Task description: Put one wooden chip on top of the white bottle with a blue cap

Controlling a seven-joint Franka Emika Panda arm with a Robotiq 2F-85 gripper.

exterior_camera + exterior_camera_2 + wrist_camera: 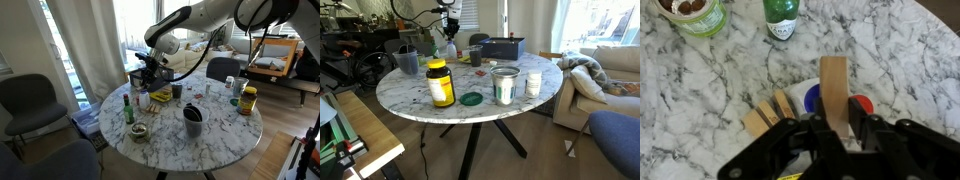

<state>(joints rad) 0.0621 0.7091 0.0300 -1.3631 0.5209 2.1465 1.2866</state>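
Observation:
In the wrist view my gripper point(836, 125) is shut on a long wooden chip point(834, 85) that sticks out ahead of the fingers. Just under it stands the white bottle with a blue cap point(811, 98); the chip covers the cap's right edge. A red round cap point(863, 104) shows to the right of the chip. Two or three more wooden chips point(770, 113) lie on the marble to the left of the bottle. In both exterior views the gripper point(150, 68) point(447, 28) hangs over the table's far side.
A green glass bottle point(781, 18) point(128, 108) and a bowl of nuts point(695, 12) point(138, 131) stand nearby. The round marble table point(220, 135) also holds a black cup point(192, 120), a yellow jar point(440, 83), a glass jar point(504, 85) and a dark blue box point(502, 47).

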